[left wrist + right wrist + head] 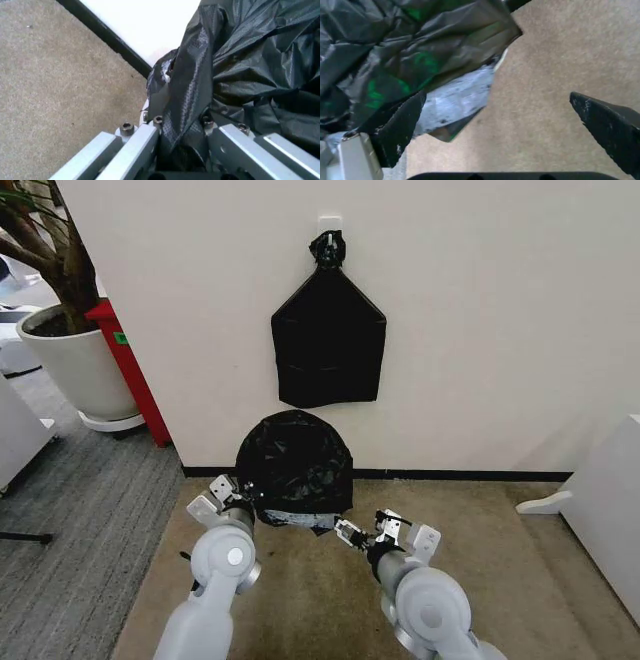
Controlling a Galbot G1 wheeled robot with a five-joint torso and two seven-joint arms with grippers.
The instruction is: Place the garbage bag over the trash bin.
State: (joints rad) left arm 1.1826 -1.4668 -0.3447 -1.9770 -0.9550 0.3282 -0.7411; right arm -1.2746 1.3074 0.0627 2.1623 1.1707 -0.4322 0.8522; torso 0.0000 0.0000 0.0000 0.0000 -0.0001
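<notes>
Fingers of L gripper (low) on garbage bag

Counts, head view: 1 garbage bag, crinkled black, held up off the floor by the left gripper; 1 flat black bag bundle with knotted top, hung on 1 white wall hook, so 2 black bags total. 2 grippers: left gripper and right gripper, on 2 grey arms. 1 large white planter with 1 tree. 1 red panel beside the planter. 1 white piece of furniture at right edge. Trash bin: 0 countable, any white rim under the bag too hidden to tell
</notes>
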